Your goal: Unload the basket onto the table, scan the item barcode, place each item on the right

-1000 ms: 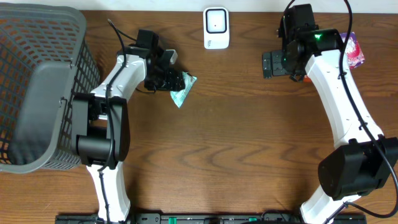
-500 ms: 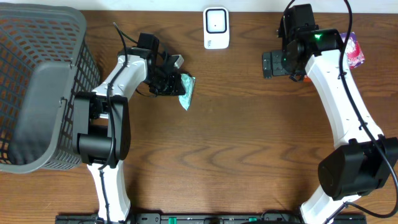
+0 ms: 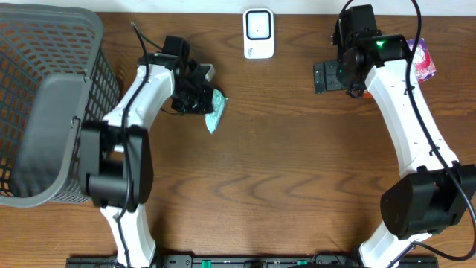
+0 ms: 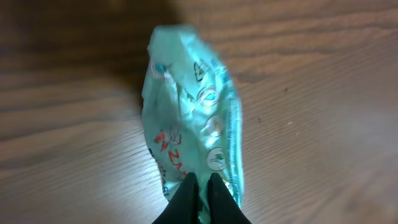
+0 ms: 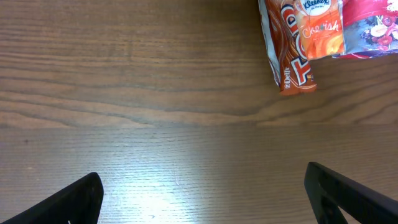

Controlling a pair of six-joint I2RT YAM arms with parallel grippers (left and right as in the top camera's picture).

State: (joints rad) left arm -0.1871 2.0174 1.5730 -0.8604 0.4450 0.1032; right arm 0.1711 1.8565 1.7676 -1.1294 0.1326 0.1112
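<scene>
Dark wood-grain table (image 3: pixel 297 164), seen from overhead, with both arms reaching toward the back edge. At far left, grey mesh basket (image 3: pixel 44 97), tall-walled. At the back, near the middle, white scanner (image 3: pixel 259 33).

Left gripper (image 3: pixel 199 97): clenched on the teal packet (image 3: pixel 213 112), nipping it by one end. Sits left of the scanner and toward the front, well apart from it. From the left wrist, black fingertips (image 4: pixel 186 196) pressed together with only a sliver of film between them, right at the packet's near end. Rest of the packet stretching away over bare wood, crinkled and glossy, with red lettering and small round symbols beside a ribbed seam. Lifted clear of the table.

Right gripper (image 3: pixel 327 77): spread wide, grasping nothing. Hovers right of the scanner, apart from it. From the right wrist, one dark finger (image 5: pixel 68 199) in each lower corner, plain wood between. Further off, at the upper right of that view, orange pouch (image 5: pixel 289 56) lying flat, with a tissue pack (image 5: pixel 320 25) overlapping its top and a red pack (image 5: pixel 373 25) just beside that, cut by the frame. From overhead, part of the same pile peeking out beside the right arm, near the table's back right corner.
</scene>
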